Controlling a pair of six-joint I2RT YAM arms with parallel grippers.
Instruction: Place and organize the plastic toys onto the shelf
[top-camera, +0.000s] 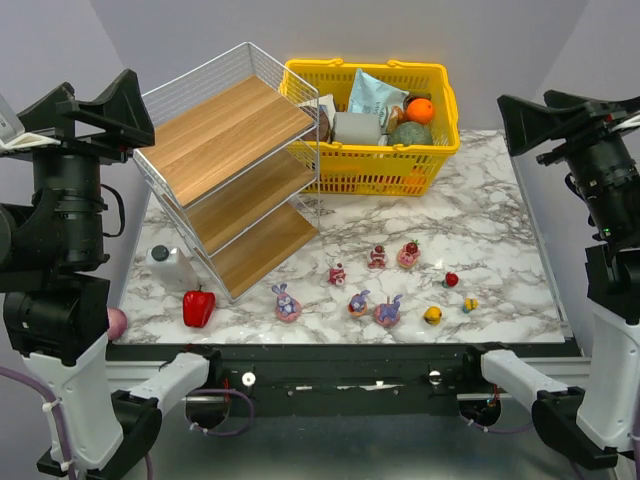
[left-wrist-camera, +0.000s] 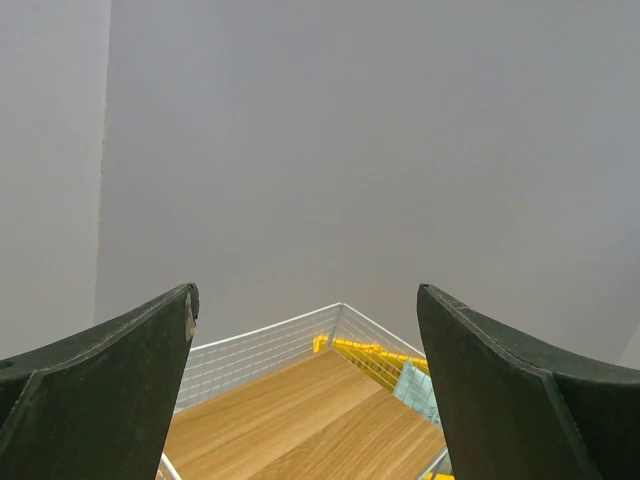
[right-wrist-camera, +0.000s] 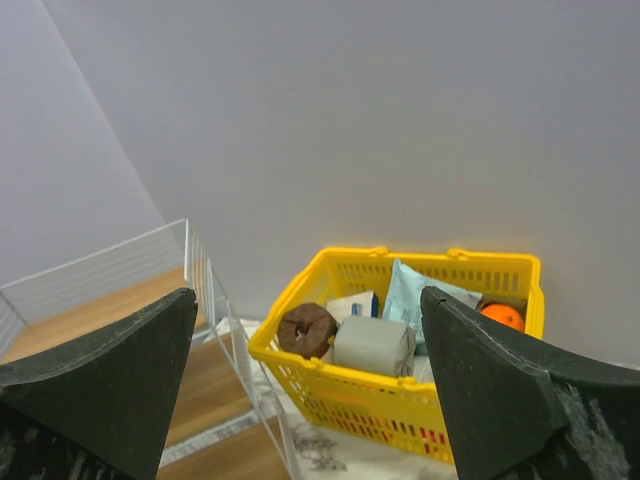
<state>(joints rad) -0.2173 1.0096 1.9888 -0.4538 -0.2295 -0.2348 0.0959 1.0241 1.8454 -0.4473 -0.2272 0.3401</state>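
shelf (top-camera: 236, 150) slanted at the back left of the marble table (top-camera: 500, 200), boards bare, yellow basket (top-camera: 380, 165) just beside it, my left gripper (left-wrist-camera: 305, 295) and right gripper (right-wrist-camera: 305, 295) raised, jaws wide apart, holding nothing, plastic toys (top-camera: 388, 312) scattered near the front edge

shelf (top-camera: 230, 135) rear L, basket (top-camera: 380, 168) to its R, toys (top-camera: 388, 312) in front

We see bright, even, diffuse light across the shelf (top-camera: 235, 170); the plastic toys (top-camera: 287, 303) in front of it cast only faint, short shadows. We find the overhead view sharp; in the wrist views the fingers (left-wrist-camera: 100, 390) nearer than the shelf look dark and soft-edged.
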